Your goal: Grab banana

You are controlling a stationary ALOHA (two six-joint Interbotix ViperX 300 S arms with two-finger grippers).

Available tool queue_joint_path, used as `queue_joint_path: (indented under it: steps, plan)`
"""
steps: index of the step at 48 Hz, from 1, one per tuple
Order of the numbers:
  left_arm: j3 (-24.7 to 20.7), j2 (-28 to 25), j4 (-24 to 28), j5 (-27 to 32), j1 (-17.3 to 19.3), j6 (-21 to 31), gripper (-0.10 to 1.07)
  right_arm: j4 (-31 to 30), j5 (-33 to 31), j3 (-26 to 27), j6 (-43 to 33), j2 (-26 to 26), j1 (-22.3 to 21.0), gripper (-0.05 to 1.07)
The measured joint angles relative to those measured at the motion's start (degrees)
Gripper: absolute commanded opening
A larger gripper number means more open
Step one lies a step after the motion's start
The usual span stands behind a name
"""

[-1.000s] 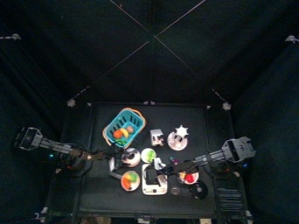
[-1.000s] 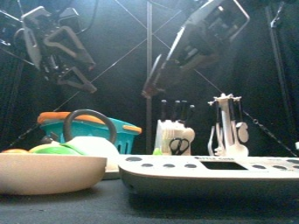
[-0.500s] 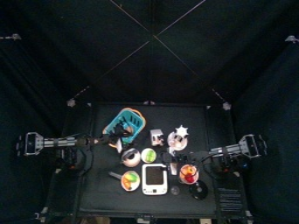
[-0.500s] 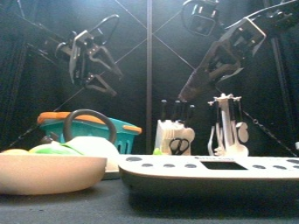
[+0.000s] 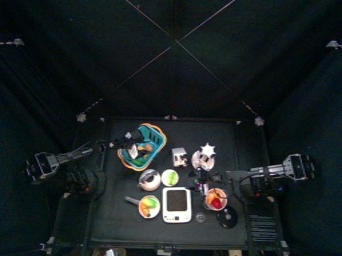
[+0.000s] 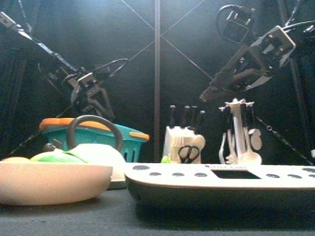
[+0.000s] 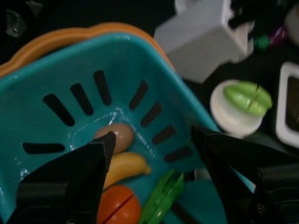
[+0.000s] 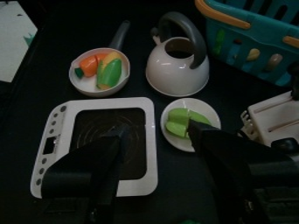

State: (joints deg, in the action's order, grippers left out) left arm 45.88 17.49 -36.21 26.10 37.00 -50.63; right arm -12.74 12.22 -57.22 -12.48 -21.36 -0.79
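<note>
- Two tools were in view, neither holding anything.
- We saw the left tool [image 7: 149, 175] with jaws spread wide, hovering over the blue basket [image 7: 82, 96], nothing between them.
- We saw the right tool [image 8: 158, 144] with jaws parted, above the white cooktop [image 8: 100, 144] and a small dish of green slices [image 8: 187, 121].
- We found the banana [image 7: 126, 166] lying inside the blue basket, on its floor, touching a brownish round piece [image 7: 114, 137], just beside an orange piece [image 7: 117, 206] and a green piece [image 7: 163, 197].
- We noted the basket's orange handle [image 7: 70, 44] lying along its rim.
- We saw a white kettle [image 8: 177, 61] and a pan with orange and green pieces [image 8: 100, 70] on the bench [image 8: 47, 96] near the cooktop.
- From above, the left arm [image 5: 60, 165] sat at the bench's left edge, the right arm [image 5: 281, 172] at its right edge, well apart.
</note>
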Motion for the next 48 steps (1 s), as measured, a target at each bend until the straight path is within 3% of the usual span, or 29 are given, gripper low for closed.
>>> queue_joint_path:
  steps: [8,17,30,48]
  plan:
    - [-0.53,-2.29,13.62,1.49,0.09,0.09,1.01,0.09,0.00,-0.09,-0.09,0.00,0.00,0.90]
    - [-0.70,-6.24,20.92,0.62,0.18,0.00,1.01,0.18,0.00,-0.09,-0.09,0.00,0.09,0.90]
    - [-1.93,-13.18,23.38,-0.88,0.09,0.00,1.01,0.18,-0.18,0.00,-0.09,0.00,0.00,0.90]
    - [-3.16,-18.11,23.03,-0.70,0.00,0.00,0.96,0.79,-0.18,-0.09,-0.09,0.79,0.18,0.90]
